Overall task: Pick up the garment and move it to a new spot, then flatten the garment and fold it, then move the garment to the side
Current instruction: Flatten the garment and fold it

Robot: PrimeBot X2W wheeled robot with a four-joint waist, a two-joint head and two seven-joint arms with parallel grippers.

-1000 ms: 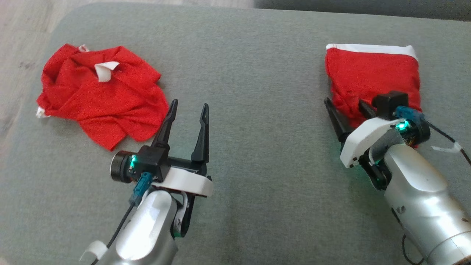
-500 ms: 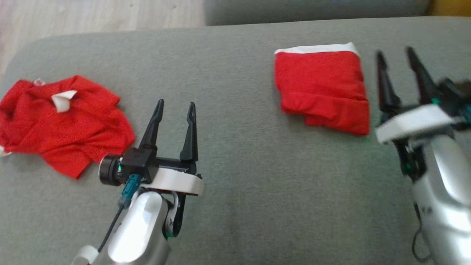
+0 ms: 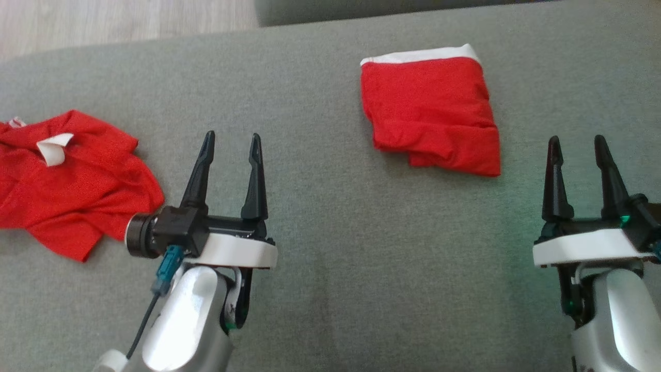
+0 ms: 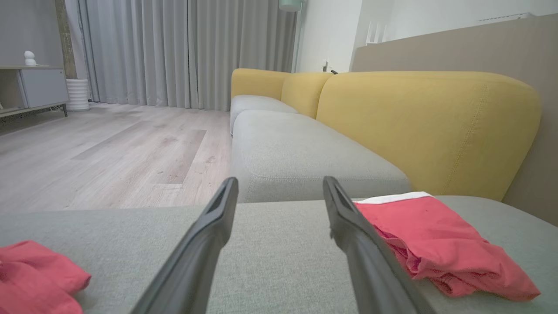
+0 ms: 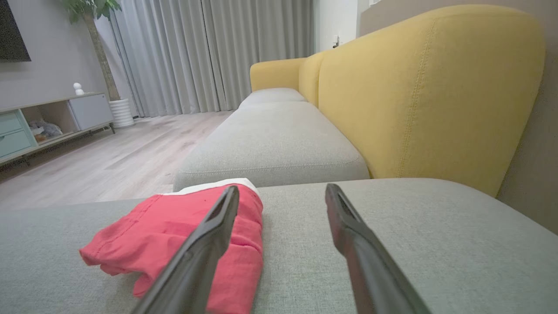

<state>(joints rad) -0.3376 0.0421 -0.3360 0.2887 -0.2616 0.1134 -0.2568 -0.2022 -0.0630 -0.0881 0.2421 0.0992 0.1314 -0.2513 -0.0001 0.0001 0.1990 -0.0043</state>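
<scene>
Two things: left gripper [image 3: 231, 136] and right gripper [image 3: 576, 139] both sit fingers-apart and empty, and the folded red garment [image 3: 431, 111] lies on the grey cushion [image 3: 320, 217] just ahead-left of the right one.

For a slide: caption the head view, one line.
Open left pincer and right pincer over grey cushion; folded red garment ahead, crumpled red garment at left.

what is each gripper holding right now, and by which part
Nothing is held: the left gripper and right gripper both stand open and empty, apart from the folded garment lying on the cushion.
</scene>
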